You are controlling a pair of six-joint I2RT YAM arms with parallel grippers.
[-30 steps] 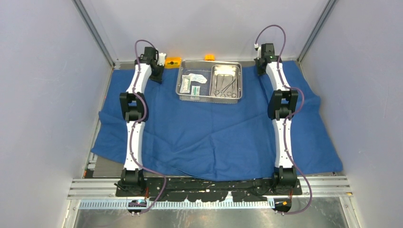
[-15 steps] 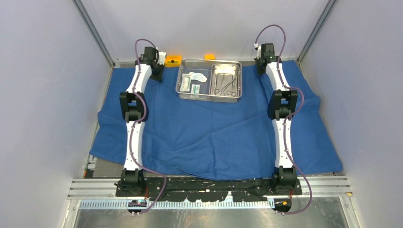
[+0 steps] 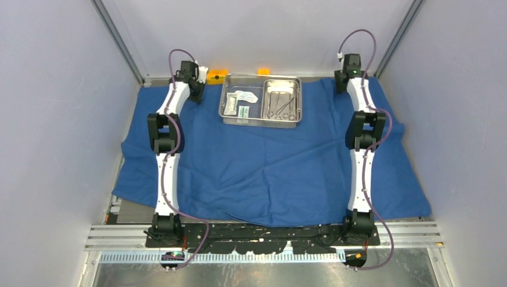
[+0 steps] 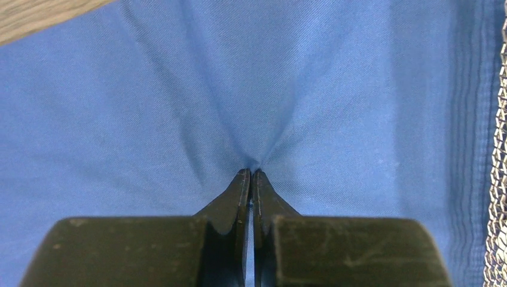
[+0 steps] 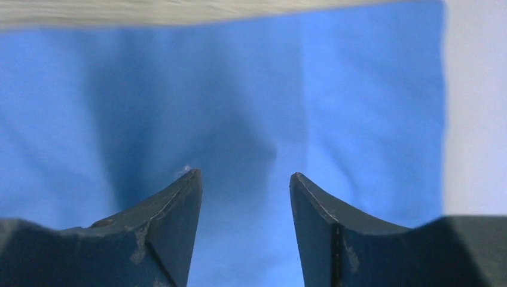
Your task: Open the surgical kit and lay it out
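The blue cloth wrap point(image 3: 269, 167) lies spread over the table. On its far middle stands the steel mesh basket point(image 3: 260, 123), holding white-green packets point(image 3: 239, 103) and the smaller steel tray point(image 3: 282, 84) with scissors and forceps point(image 3: 280, 106). At the far left of the cloth, my left gripper point(image 3: 195, 94) is shut on a pinch of it; folds of the cloth point(image 4: 335, 107) radiate from the left gripper point(image 4: 251, 171). Near the far right corner my right gripper point(image 3: 342, 85) is open, and the right gripper point(image 5: 245, 174) has only the cloth point(image 5: 335, 89) below it.
Two small orange blocks point(image 3: 217, 76) point(image 3: 263, 72) sit behind the basket at the table's back edge. The basket's mesh wall point(image 4: 499, 149) is just right of the left gripper. Enclosure walls point(image 3: 54, 119) stand on both sides; the cloth's edge and a pale wall point(image 5: 478, 107) are right of the right gripper.
The right gripper has opened, let go of the cloth and moved right toward the far corner. The left arm has pulled slightly left, and the basket has shifted left with the cloth.
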